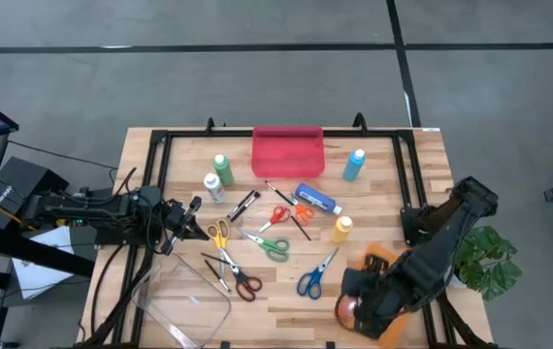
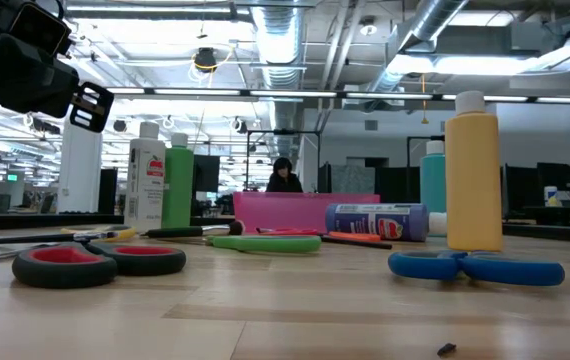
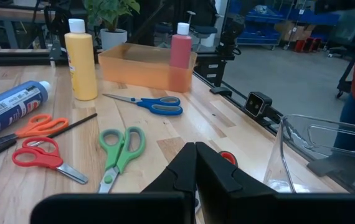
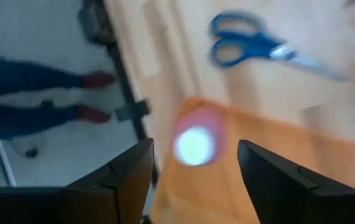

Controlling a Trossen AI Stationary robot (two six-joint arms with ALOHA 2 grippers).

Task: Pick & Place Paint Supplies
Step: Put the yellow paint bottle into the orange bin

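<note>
The right gripper point(image 4: 193, 163) hangs with its two dark fingers spread apart, gripping nothing. Directly below the gap between them, a small red paint bottle with a white cap point(image 4: 196, 142) stands upright in the translucent orange plastic tray point(image 4: 289, 162). Blue-handled scissors point(image 4: 246, 46) lie on the wooden table point(image 1: 286, 291) just beyond the tray. The left gripper point(image 3: 195, 171) waits with its fingers pressed together, empty, green-handled scissors point(image 3: 120, 149) just ahead.

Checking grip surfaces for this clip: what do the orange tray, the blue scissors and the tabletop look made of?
Orange tray: translucent plastic, probably; the red bottle shows through its wall.
Blue scissors: shiny metal blades, smooth plastic-looking handles.
Tabletop: light wood planks with visible grain, matte.
</note>
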